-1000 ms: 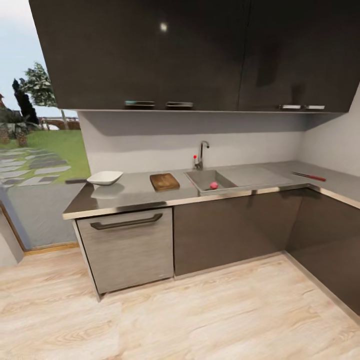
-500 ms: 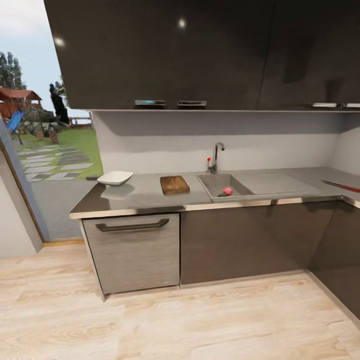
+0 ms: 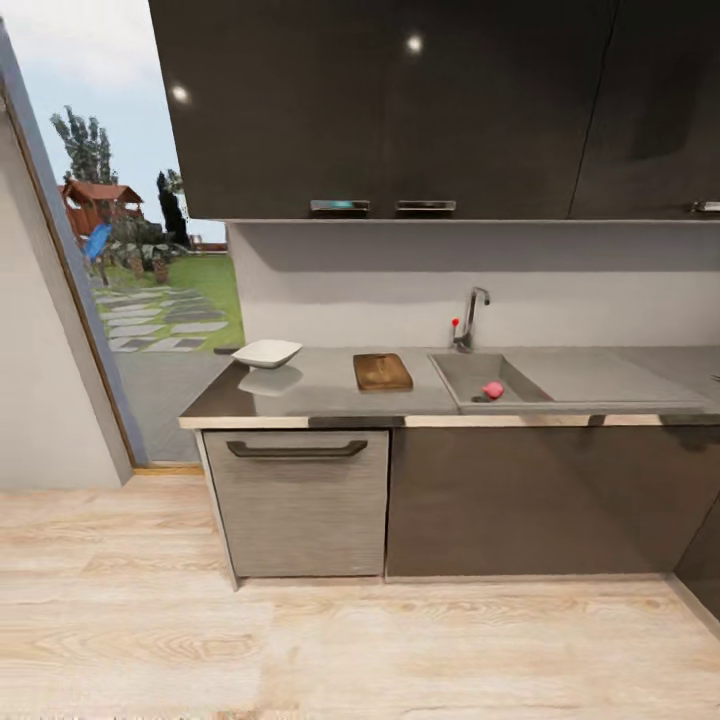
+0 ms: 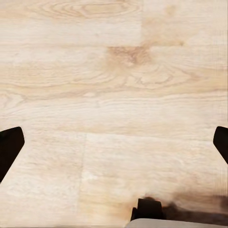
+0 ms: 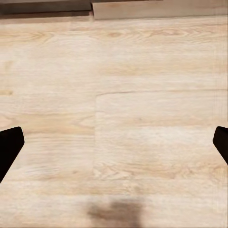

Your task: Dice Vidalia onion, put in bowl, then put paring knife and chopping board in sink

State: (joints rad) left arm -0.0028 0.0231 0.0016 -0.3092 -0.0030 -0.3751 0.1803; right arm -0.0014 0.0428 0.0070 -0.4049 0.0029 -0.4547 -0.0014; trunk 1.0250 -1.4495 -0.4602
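Facing the kitchen run from across the wooden floor (image 3: 400, 640), with no task step begun.

Item 1: Vidalia onion (image 3: 492, 389), pinkish, lying inside the sink (image 3: 480, 370) basin toward its front edge, about mid-width, away from the tap (image 3: 468, 320).

Item 2: chopping board (image 3: 382, 371), brown, flat on the tabletop (image 3: 320, 395) just beside the sink's left edge.

Item 3: bowl (image 3: 267, 353), white, at the tabletop's left end near the back edge, apart from the board.

Item 4: left gripper (image 4: 114, 142), jaws spread wide, pinching nothing, dark fingertips (image 4: 9, 147) at the frame's sides, aimed down at bare floor.

Item 5: right gripper (image 5: 114, 142), jaws likewise spread and empty, aimed at floor close to the cabinet plinth (image 5: 142, 7).

Risks, as judged: both arms hang low and pointing down, so driving in close before raising them could knock the cabinet fronts (image 3: 540, 500) or the drawer handle (image 3: 297, 449). The onion is small, round and low in the basin; a reach over the rim could nudge it rolling away, or catch the tap. Stopping too far off-centre would leave the sink or board out of comfortable reach.
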